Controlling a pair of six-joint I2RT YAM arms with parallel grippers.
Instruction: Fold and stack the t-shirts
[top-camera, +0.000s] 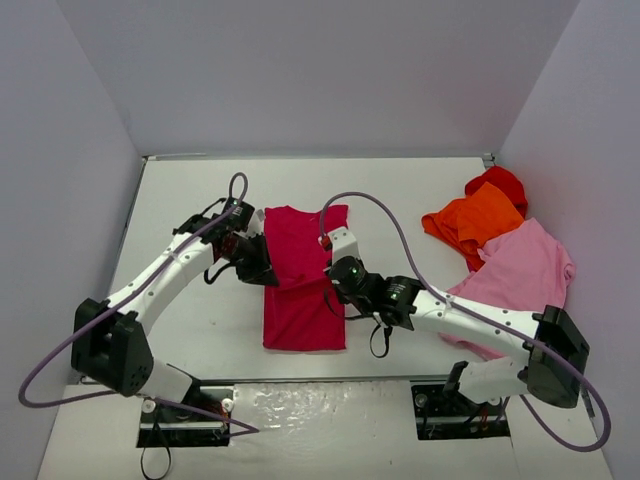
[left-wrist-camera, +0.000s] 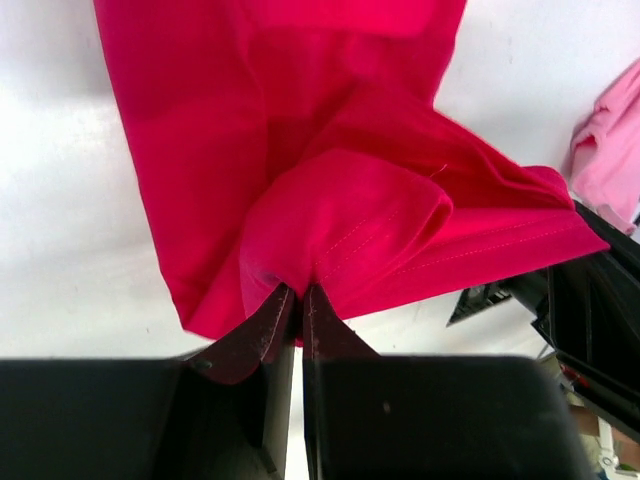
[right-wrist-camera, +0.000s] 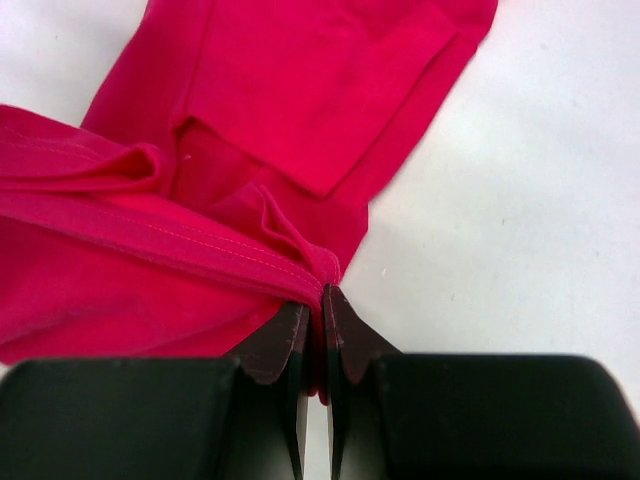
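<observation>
Left gripper (left-wrist-camera: 300, 300) right at the lens, jaws pressed together on a bunched, stitched edge of the crimson shirt (left-wrist-camera: 300, 150), cloth puffed into a rounded hump just above the tips. Same on the other side: right gripper (right-wrist-camera: 322, 305) clamped on a thin ridge of that shirt's stitched edge, bare white table (right-wrist-camera: 520, 200) directly to its right.

From above: crimson shirt (top-camera: 303, 300) lying lengthwise mid-table, narrow, long edges fairly straight, far edge well short of the back wall (top-camera: 320, 70), near edge close to the table's near rim. Left gripper (top-camera: 255, 265) at the shirt's left edge, right gripper (top-camera: 335, 275) at its right edge, both about halfway along, facing each other across the cloth. Slight wrinkle across the shirt between them.

Open room: wide bare table (top-camera: 190, 220) beyond the left arm (top-camera: 165, 275); bare strip along the back wall; gap between the crimson shirt and the other shirts, crossed by the right arm (top-camera: 460, 315) and its cable (top-camera: 390, 225).

Far right corner, well apart from the crimson shirt: bright red shirt (top-camera: 500, 182) farthest back, orange shirt (top-camera: 478, 222) overlapping it, pink shirt (top-camera: 525, 265) nearest, spread toward the table's right edge, near part under the right arm. All three crumpled, unfolded.
</observation>
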